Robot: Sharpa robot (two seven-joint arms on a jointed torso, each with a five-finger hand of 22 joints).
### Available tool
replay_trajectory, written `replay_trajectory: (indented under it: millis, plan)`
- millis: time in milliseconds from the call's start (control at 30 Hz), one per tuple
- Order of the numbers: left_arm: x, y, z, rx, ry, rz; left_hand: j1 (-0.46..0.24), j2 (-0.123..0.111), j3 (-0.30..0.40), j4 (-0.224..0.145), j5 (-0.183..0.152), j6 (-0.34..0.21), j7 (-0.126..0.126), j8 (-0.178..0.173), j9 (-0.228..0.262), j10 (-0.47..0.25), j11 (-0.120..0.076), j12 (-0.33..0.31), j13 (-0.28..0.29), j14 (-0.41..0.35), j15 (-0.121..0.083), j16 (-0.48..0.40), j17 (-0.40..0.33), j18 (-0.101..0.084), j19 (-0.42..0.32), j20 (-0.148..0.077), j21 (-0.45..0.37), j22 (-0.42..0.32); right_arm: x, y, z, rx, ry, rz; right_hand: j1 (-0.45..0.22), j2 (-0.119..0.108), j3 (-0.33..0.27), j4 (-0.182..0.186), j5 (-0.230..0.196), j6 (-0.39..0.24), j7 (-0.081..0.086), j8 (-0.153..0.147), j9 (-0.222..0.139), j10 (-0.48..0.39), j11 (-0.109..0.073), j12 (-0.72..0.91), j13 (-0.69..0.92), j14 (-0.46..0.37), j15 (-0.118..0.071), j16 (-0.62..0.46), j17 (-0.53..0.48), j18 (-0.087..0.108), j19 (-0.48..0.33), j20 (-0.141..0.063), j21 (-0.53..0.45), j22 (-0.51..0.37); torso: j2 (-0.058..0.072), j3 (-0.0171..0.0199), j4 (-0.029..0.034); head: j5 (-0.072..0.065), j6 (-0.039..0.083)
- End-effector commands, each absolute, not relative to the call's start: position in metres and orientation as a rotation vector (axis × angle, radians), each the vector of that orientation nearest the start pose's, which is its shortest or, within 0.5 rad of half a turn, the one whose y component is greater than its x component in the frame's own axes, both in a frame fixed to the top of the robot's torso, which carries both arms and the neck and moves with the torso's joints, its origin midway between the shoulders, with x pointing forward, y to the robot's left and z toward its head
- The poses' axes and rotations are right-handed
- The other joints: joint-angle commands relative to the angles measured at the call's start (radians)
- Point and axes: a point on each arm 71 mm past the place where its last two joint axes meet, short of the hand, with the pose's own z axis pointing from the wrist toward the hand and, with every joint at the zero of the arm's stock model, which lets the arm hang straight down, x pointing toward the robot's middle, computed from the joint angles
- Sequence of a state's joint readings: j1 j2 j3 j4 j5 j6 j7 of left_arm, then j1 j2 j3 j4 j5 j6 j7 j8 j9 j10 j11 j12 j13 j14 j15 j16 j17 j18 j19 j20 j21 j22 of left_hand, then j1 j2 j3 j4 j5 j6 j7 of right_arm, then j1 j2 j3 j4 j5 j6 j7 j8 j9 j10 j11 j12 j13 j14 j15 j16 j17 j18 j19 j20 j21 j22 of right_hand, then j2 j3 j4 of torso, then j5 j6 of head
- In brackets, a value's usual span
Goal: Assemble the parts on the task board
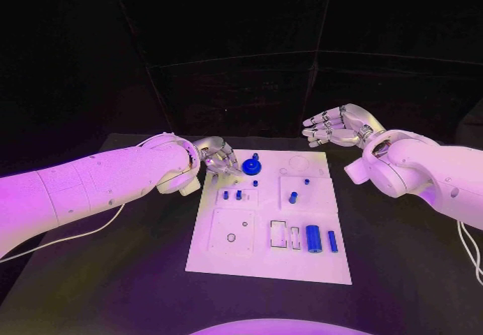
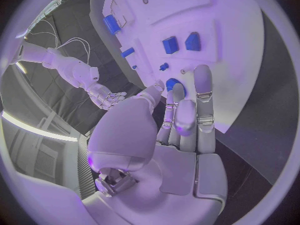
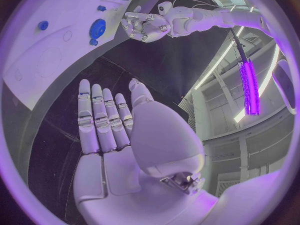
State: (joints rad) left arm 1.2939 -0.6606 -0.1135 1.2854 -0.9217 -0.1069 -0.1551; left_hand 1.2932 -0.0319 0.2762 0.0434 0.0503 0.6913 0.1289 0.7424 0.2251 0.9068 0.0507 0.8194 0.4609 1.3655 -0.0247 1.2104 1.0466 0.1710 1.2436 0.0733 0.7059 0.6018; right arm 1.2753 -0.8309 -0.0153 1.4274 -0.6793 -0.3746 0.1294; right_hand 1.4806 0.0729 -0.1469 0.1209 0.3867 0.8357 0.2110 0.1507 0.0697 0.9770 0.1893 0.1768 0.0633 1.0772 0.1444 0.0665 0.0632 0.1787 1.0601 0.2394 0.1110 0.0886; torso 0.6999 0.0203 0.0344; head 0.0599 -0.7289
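The white task board [image 1: 271,262] lies in the middle of the black table, with several blue parts on it. A round blue part [image 1: 250,166] stands near its far left corner, small pegs [image 1: 232,195] sit below it, and a thick cylinder [image 1: 313,238] and a slim bar [image 1: 332,241] lie near the front right. My left hand [image 1: 216,157] hovers at the far left corner, its fingers [image 2: 203,100] stretched out and empty, their tips close to the round part [image 2: 175,85]. My right hand [image 1: 337,127] hangs beyond the far right corner, fingers [image 3: 100,117] spread and holding nothing.
The board has empty slots [image 1: 278,233] and round recesses [image 1: 299,165]. A white cable [image 1: 61,241] trails from my left arm over the table's left side. Bare black table [image 1: 403,279] surrounds the board.
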Motion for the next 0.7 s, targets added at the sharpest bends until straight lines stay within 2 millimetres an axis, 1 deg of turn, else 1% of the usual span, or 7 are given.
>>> replay_trajectory:
  millis: [33,133,200,267,333,567,700]
  plan:
    - [0.53,0.165,-0.185,-0.066,1.835,-0.956,0.064,-0.006,0.046,-0.05,-0.001,0.037,0.015,-0.044,-0.032,-0.032,0.016,-0.062,-0.047,-0.067,0.012,-0.07,-0.085,0.004,-0.036,0.013,-0.034,-0.017,0.521,-0.226,-0.139,0.499,1.542,1.082,0.0,-0.003,0.001,-0.006,0.005,-0.007,0.042,-0.004,0.0,-0.007,0.002,-0.005,-0.001,-0.005,-0.001,-0.005,-0.001,0.002,0.003,0.002,-0.006,-0.002,0.002,-0.0009,-0.0018,-0.003,0.004]
    - [0.527,0.157,-0.188,0.034,1.802,-0.979,0.086,-0.04,0.076,-0.089,-0.003,0.073,0.017,-0.119,-0.081,-0.026,0.022,-0.124,-0.104,-0.102,0.021,-0.096,-0.124,0.008,-0.05,0.02,-0.049,-0.024,0.521,-0.225,-0.139,0.497,1.543,1.084,0.0,-0.003,0.001,-0.006,0.005,-0.007,0.042,-0.004,0.0,-0.007,0.002,-0.005,-0.001,-0.005,-0.001,-0.005,-0.001,0.002,0.003,0.002,-0.006,-0.002,0.002,-0.0014,-0.0025,-0.004,0.005]
    - [0.526,0.152,-0.192,0.102,1.812,-0.975,0.085,-0.064,0.072,-0.1,0.002,0.069,0.018,-0.136,-0.09,-0.042,0.027,-0.144,-0.117,-0.101,0.024,-0.092,-0.122,0.008,-0.05,0.021,-0.049,-0.023,0.521,-0.223,-0.139,0.496,1.544,1.087,0.0,-0.003,0.001,-0.006,0.005,-0.007,0.042,-0.004,0.0,-0.007,0.002,-0.005,-0.001,-0.005,-0.001,-0.005,-0.001,0.002,0.003,0.002,-0.006,-0.002,0.002,-0.0013,-0.0026,-0.006,0.005]
    - [0.526,0.148,-0.196,0.169,1.817,-0.955,0.079,-0.082,0.072,-0.107,0.0,0.072,0.021,-0.158,-0.102,-0.056,0.034,-0.172,-0.137,-0.068,0.027,-0.049,-0.074,0.007,-0.033,0.024,-0.038,-0.018,0.521,-0.222,-0.139,0.494,1.544,1.089,0.0,-0.003,0.001,-0.006,0.005,-0.007,0.042,-0.004,0.0,-0.007,0.002,-0.005,-0.001,-0.005,-0.001,-0.005,-0.001,0.002,0.003,0.002,-0.006,-0.002,0.002,-0.0017,-0.0013,-0.009,0.005]
    - [0.527,0.144,-0.199,0.227,1.819,-0.927,0.06,-0.101,0.084,-0.122,0.004,0.11,0.021,-0.21,-0.135,-0.035,0.036,-0.22,-0.19,0.007,0.031,0.057,0.034,0.01,0.016,0.029,0.002,0.004,0.521,-0.221,-0.139,0.491,1.543,1.094,0.001,-0.003,0.002,-0.007,0.006,-0.008,0.042,-0.004,0.0,-0.007,0.002,-0.005,-0.001,-0.006,-0.001,-0.004,-0.001,0.002,0.003,0.002,-0.007,-0.002,0.002,-0.0019,-0.0013,-0.009,0.005]
    - [0.533,0.132,-0.205,0.389,1.81,-0.822,0.025,-0.109,0.094,-0.139,0.001,0.162,0.02,-0.293,-0.162,-0.027,0.039,-0.311,-0.284,0.073,0.029,0.118,0.084,-0.007,0.102,0.027,0.126,0.124,0.521,-0.217,-0.138,0.484,1.542,1.103,0.0,-0.001,0.003,-0.007,0.007,-0.007,0.042,-0.004,0.0,-0.007,0.002,-0.005,-0.001,-0.006,-0.001,-0.004,-0.001,0.002,0.003,0.002,-0.007,-0.003,0.001,-0.0009,-0.0006,-0.012,0.009]
    - [0.535,0.126,-0.207,0.439,1.798,-0.79,0.001,-0.116,0.076,-0.134,-0.002,0.173,0.022,-0.317,-0.162,-0.02,0.041,-0.328,-0.305,0.091,0.028,0.135,0.104,-0.014,0.124,0.026,0.162,0.161,0.522,-0.216,-0.138,0.482,1.542,1.105,0.0,-0.001,0.003,-0.007,0.007,-0.007,0.042,-0.004,0.0,-0.007,0.002,-0.005,-0.001,-0.006,-0.001,-0.004,-0.001,0.002,0.003,0.002,-0.007,-0.003,0.001,-0.0004,-0.0012,-0.014,0.008]
